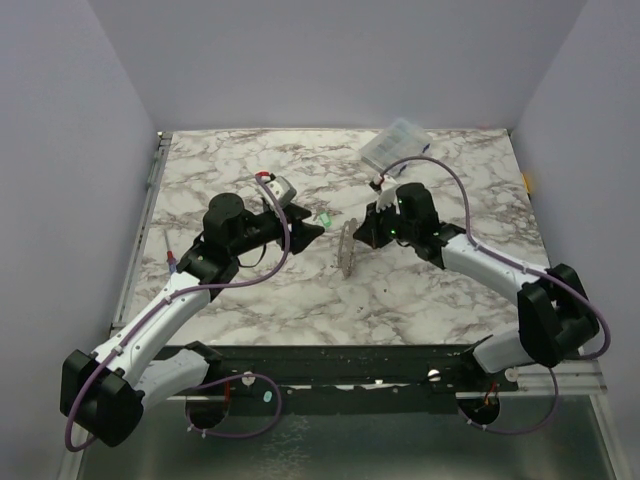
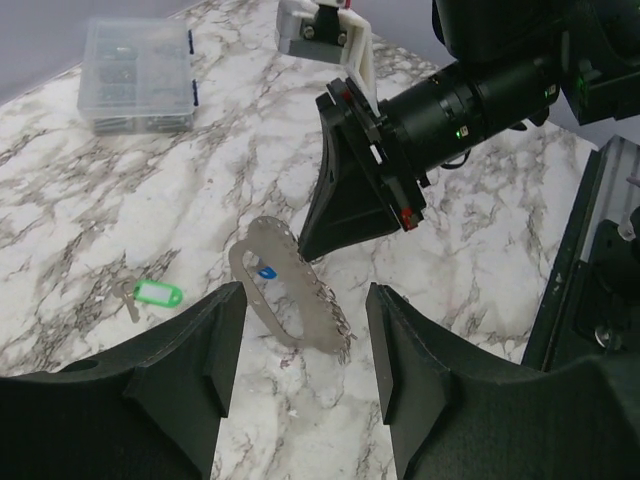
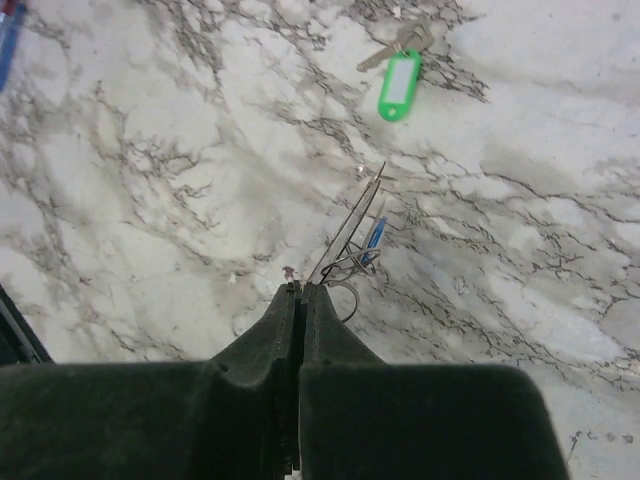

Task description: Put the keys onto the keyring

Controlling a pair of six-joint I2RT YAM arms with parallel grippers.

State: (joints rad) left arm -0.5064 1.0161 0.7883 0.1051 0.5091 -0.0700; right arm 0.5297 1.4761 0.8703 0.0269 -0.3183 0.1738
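The keyring (image 2: 304, 304) is a thin silvery loop held up above the marble, with small wire rings along one side. My right gripper (image 3: 302, 290) is shut on its near end. A blue-tagged key (image 3: 375, 238) hangs at the loop, seen through it as a blue tag (image 2: 266, 271). The green-tagged key (image 2: 158, 293) lies flat on the table to the keyring's left, apart from it. My left gripper (image 2: 305, 350) is open, its fingers either side of the keyring's lower end and a little short of it, holding nothing. From above, the keyring (image 1: 346, 248) is between both grippers.
A clear plastic compartment box (image 1: 393, 143) sits at the back of the marble table (image 1: 250, 290), right of centre. The right arm's black wrist (image 2: 450, 105) reaches in over the keyring from the right. White walls close the table on three sides.
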